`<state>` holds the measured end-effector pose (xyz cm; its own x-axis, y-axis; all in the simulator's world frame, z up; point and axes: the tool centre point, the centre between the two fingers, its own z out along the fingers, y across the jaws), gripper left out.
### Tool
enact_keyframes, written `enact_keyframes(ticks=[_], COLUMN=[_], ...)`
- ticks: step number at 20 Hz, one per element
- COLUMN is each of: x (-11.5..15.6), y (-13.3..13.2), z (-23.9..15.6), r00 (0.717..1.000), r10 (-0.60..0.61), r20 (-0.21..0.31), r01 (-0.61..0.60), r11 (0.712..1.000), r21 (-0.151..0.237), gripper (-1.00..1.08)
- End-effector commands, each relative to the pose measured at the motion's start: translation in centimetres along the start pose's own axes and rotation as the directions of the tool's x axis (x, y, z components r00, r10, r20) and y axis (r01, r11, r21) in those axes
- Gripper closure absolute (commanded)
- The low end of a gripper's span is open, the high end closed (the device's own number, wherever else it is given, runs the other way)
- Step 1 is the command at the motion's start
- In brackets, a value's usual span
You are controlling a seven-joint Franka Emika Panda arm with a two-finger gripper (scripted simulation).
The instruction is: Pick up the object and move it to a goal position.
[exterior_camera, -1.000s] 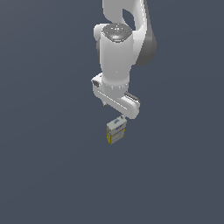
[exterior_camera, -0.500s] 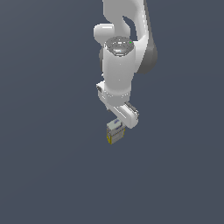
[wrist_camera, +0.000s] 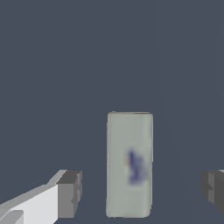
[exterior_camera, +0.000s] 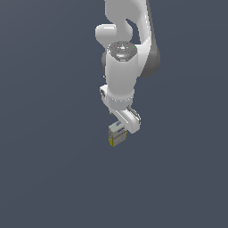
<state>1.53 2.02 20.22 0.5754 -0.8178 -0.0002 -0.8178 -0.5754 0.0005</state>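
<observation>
In the exterior view, the carton (exterior_camera: 116, 135) is seen standing on the grey floor (exterior_camera: 53, 169) directly beneath the gripper (exterior_camera: 121, 132), which is now sitting lower and turned compared with a second ago, while the carton is remaining in place. In the wrist view, the carton (wrist_camera: 130, 164) is shown lying between the spread fingers (wrist_camera: 70, 194), untouched by either. It is judged light, stiff and smooth-faced, best taken across its narrow sides near mid-height.
</observation>
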Motion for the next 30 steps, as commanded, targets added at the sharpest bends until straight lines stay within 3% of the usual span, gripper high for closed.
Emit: enact_keyframes(ticks=[1,17,18,30], x=[0.0,0.0,0.0,-0.1], y=[0.0,0.0,0.0,0.0], z=[0.1,5.0,5.0,4.9], r00=[1.0,1.0,1.0,1.0], r10=[0.0,0.004,0.004,0.004], r20=[0.0,0.0,0.0,0.0], r01=[0.0,-0.004,-0.004,-0.004], r11=[1.0,1.0,1.0,1.0], r21=[0.0,0.0,0.0,0.0], gripper=[-0.92,-0.92,1.08,1.08])
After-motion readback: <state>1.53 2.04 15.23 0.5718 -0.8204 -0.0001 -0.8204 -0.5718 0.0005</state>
